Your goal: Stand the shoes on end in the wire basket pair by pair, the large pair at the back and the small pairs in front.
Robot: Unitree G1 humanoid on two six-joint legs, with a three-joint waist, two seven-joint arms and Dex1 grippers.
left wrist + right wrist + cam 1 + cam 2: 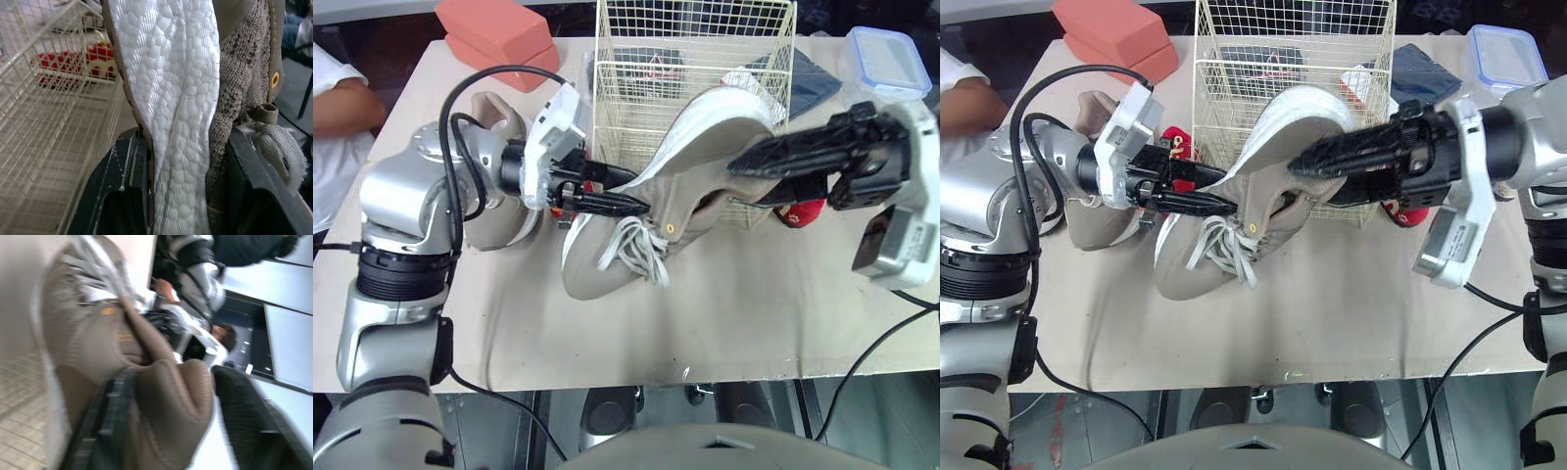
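Visibly two taupe shoes (690, 181), one basket (695, 59)

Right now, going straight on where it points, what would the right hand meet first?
The large tan knit sneaker with white sole that the left hand grips; beyond it, probably the left hand.

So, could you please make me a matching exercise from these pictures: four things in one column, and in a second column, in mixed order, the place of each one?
Things
1. large beige sneaker
2. second beige sneaker
3. clear plastic box
4. pink blocks

Places
A. back corner of the table, on the robot's right
B. held by the left gripper, in front of the wire basket
C. back corner of the table, on the robot's left
D. lying on the table by the left arm, to the robot's left of the basket

Pairs: 1-B, 2-D, 3-A, 4-C
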